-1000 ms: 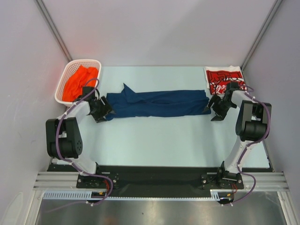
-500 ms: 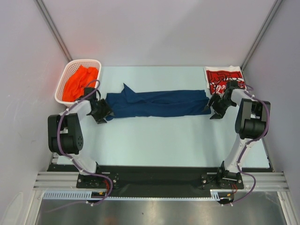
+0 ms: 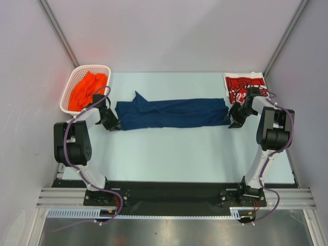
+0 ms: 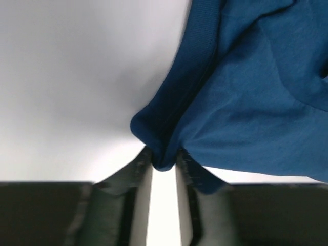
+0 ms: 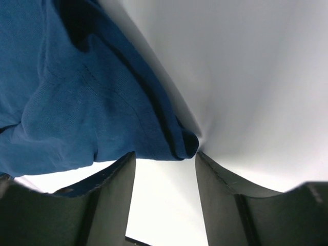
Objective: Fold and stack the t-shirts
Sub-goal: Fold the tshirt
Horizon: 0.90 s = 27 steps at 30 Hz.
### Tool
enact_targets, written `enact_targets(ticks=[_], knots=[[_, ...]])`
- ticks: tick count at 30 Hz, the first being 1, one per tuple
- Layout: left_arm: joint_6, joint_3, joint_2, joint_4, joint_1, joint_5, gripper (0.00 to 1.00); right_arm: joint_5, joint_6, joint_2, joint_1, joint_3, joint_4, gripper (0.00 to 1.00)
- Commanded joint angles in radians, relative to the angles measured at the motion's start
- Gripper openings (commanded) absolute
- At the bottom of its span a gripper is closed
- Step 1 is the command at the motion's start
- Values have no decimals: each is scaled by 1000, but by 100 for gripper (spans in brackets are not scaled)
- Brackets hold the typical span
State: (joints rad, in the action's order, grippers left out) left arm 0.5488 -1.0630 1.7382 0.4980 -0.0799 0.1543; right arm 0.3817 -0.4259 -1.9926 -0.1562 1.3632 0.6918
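I'm driving this in a robot lab test cell. Plain white panels (image 3: 174, 36) box in the table (image 3: 169, 148) at the back and both sides, with bare metal struts (image 3: 57, 31) running up the corners. The left arm (image 3: 72, 146) and right arm (image 3: 274, 130) are bolted to a black plate (image 3: 174, 188) on an aluminium extrusion rail (image 3: 174, 197), and purple cables (image 3: 63, 148) loop along both arms. The tabletop is a plain pale sheet under flat, even light. A navy t-shirt (image 3: 174, 114) and a white basket (image 3: 92, 67) sit there as staged props.
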Motion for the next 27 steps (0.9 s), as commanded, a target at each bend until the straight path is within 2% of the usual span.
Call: enact_targets(ticks=[1, 3, 5, 8, 11, 12, 13, 20, 22, 23, 25, 26, 27], knots=[[-56, -51, 9, -22, -9, -48, 25, -26, -10, -15, 4, 13, -5, 55], [-85, -54, 3, -16, -8, -67, 19, -33, -14, -18, 0, 14, -6, 50], [-102, -51, -17, -16, -9, -96, 17, -41, -19, -21, -3, 16, -3, 48], [-128, -46, -31, -4, -9, -105, 14, -52, -24, -32, -5, 17, -6, 39], [-132, -17, -57, -6, -4, -114, 11, -53, -25, -48, -2, 22, -11, 23], [-124, -8, -69, -4, -4, -117, 11, -63, -25, -52, -2, 25, -8, 10], [-118, 6, -74, -1, -4, -122, 10, -70, -25, -58, 0, 27, -3, 2], [-41, 58, -98, 36, -6, -122, 10, -147, -24, 24, 23, -56, 17, 0], [-27, 83, -126, 36, -6, -134, 29, -155, -10, 32, 27, -85, 5, 0], [-26, 92, -146, 31, -6, -140, 42, -158, -2, 29, 32, -84, 2, 0], [-42, 109, -211, 17, -6, -151, 54, -147, 16, 11, 35, -67, 6, 0], [-52, 106, -230, 20, -6, -151, 67, -145, 19, 6, 38, -64, 8, 4], [-85, 98, -247, 20, -4, -188, 72, -147, 21, 6, 38, -61, 8, 5]])
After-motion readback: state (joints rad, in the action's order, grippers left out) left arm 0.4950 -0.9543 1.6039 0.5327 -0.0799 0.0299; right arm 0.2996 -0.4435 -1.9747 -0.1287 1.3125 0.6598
